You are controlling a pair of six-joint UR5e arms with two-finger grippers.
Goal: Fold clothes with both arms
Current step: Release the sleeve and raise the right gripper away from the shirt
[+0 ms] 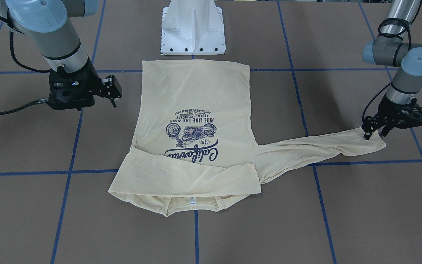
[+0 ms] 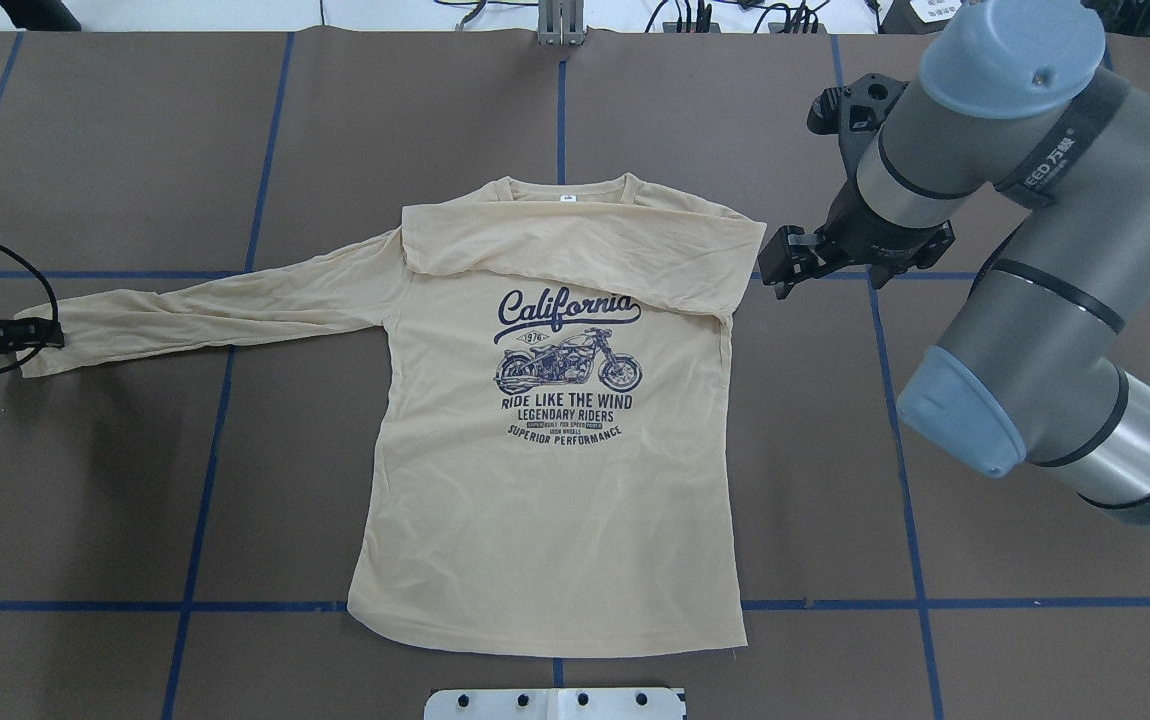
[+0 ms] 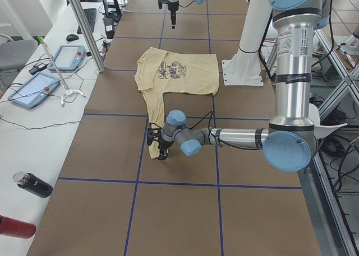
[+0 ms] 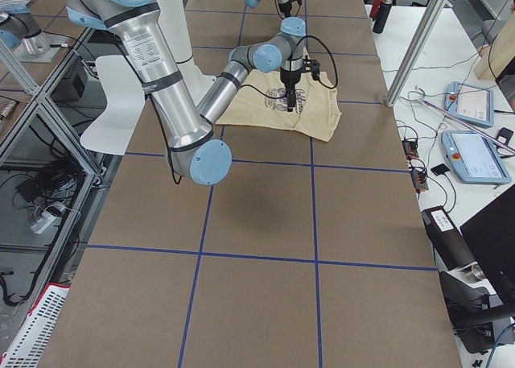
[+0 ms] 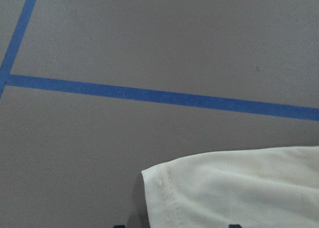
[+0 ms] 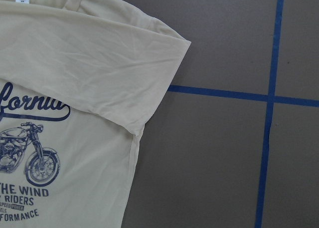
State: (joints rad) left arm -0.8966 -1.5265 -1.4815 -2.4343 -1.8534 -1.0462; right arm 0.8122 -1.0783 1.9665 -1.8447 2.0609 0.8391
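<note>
The left gripper [image 1: 374, 132] sits at the outstretched sleeve's cuff [image 5: 164, 188]. The front view shows its jaws spread either side; the overhead view crops it. The right gripper [image 2: 783, 268] hovers empty, seemingly spread, just right of the shirt [image 2: 555, 500]. The shirt lies flat mid-table, print up, collar far, hem near.

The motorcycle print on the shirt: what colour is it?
Navy blue; the print shows best in the overhead view.

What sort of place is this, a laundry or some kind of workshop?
Most likely a robotics lab: a left arm and a right arm reach over one shirt on a table gridded with blue tape, and control tablets lie on a side bench.
</note>
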